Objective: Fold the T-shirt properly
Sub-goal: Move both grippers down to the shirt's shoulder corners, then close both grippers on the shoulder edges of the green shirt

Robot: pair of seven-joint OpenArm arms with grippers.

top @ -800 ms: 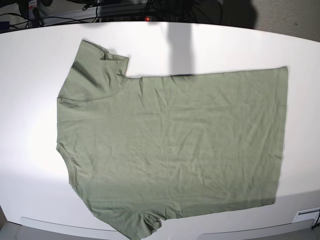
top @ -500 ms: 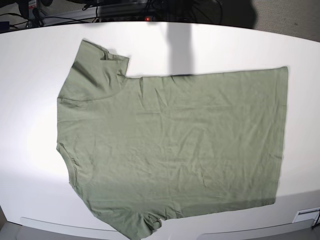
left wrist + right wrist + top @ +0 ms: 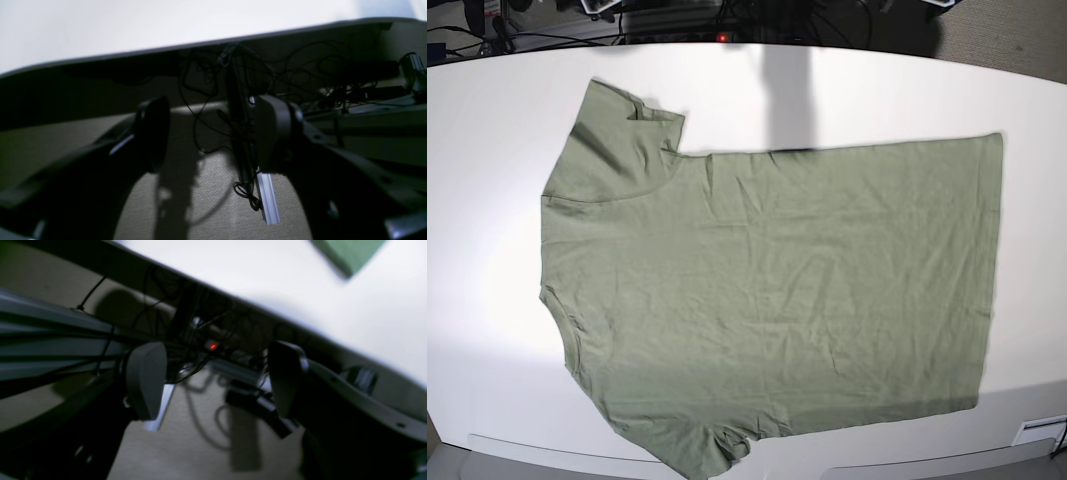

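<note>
Shirt [image 3: 777,290] spread flat on table [image 3: 487,200] — no fold begun. Left gripper [image 3: 210,133] and right gripper [image 3: 217,380] spread, empty, off the far edge. Next — reach in, pinch an edge.

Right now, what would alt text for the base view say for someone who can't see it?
A sage-green T-shirt lies spread flat, lightly wrinkled, on a white table, collar toward the left and hem toward the right. One sleeve points to the far edge, the other hangs at the near edge. Dark cables run behind the table; no tool touches the shirt.
</note>
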